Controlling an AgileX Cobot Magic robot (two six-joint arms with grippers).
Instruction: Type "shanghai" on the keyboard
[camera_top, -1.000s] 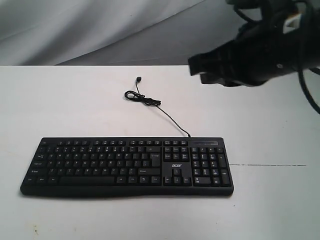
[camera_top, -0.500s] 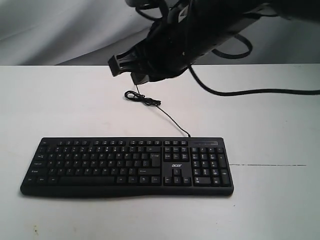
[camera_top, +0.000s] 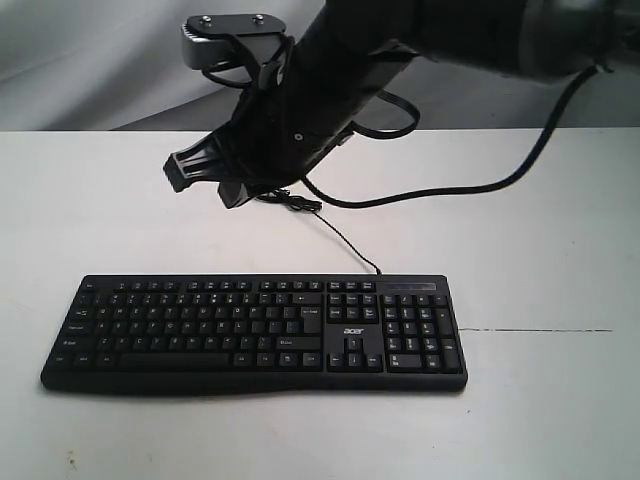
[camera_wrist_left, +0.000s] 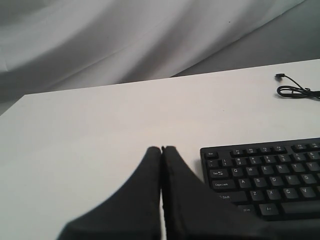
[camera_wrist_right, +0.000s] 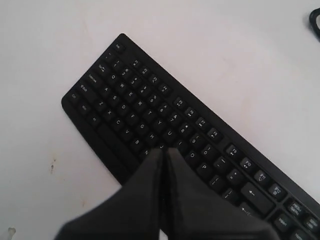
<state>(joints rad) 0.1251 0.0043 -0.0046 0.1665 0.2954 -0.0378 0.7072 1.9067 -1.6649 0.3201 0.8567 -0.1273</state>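
Wide flat black plastic keyboard (camera_top: 250, 332) on the white table (camera_top: 545, 420).
It lies flat, keys up (white legends, small "acer" logo by the number pad); its thin black cable (camera_top: 338, 238) curls away across the table.

White table (camera_top: 560, 230), grey draped cloth (camera_top: 90, 60) behind (softly creased)

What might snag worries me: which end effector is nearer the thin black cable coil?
Right. The right end effector hangs by the cable coil; the left end effector sits past the black keyboard's Esc corner.
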